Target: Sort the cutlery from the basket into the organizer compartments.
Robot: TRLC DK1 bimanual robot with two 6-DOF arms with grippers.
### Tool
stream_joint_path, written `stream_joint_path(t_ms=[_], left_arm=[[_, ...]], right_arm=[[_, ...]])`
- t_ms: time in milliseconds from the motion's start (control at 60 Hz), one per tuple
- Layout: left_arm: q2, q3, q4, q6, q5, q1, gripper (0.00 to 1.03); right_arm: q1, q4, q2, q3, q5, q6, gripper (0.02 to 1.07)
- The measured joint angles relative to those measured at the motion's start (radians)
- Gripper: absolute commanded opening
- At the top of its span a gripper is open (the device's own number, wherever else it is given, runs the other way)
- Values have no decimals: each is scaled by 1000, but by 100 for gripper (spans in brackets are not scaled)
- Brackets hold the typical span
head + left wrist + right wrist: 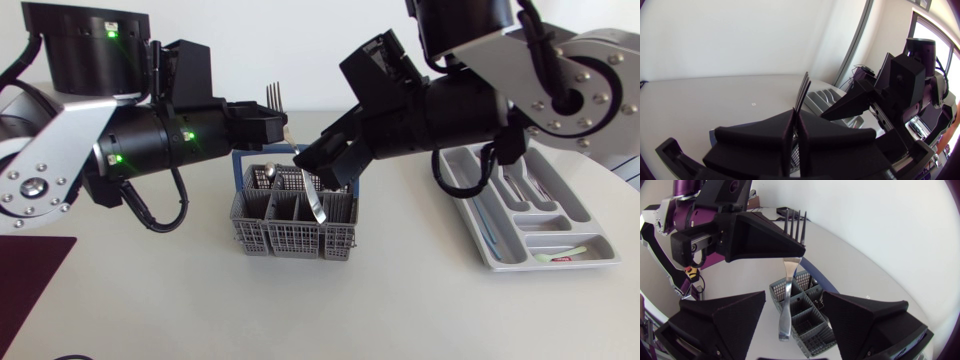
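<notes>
the left claw (283,127) is clamped on the neck of a polished steel fork (788,287), tines up and long axis near vertical, its handle hanging over the grey plastic mesh basket (290,238). the right claw (793,296) gapes wide astride that smooth handle (apparently not touching), and is the nearer one to the pale grey compartmented organizer tray (598,240).

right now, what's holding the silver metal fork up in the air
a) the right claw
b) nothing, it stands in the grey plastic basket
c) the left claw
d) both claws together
c: the left claw is shut on the silver metal fork just below its upturned tines, while the right claw stands open on either side of the hanging handle without touching it.
</notes>
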Motion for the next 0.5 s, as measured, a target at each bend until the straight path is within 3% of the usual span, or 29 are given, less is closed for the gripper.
stream_joint_path(t_ms=[333, 500], left_arm=[[0, 8, 0, -18, 23, 6, 4], [0, 8, 0, -18, 27, 15, 4]], right_arm=[[14, 3, 88, 68, 5, 11, 84], [14, 14, 99, 72, 16, 15, 72]])
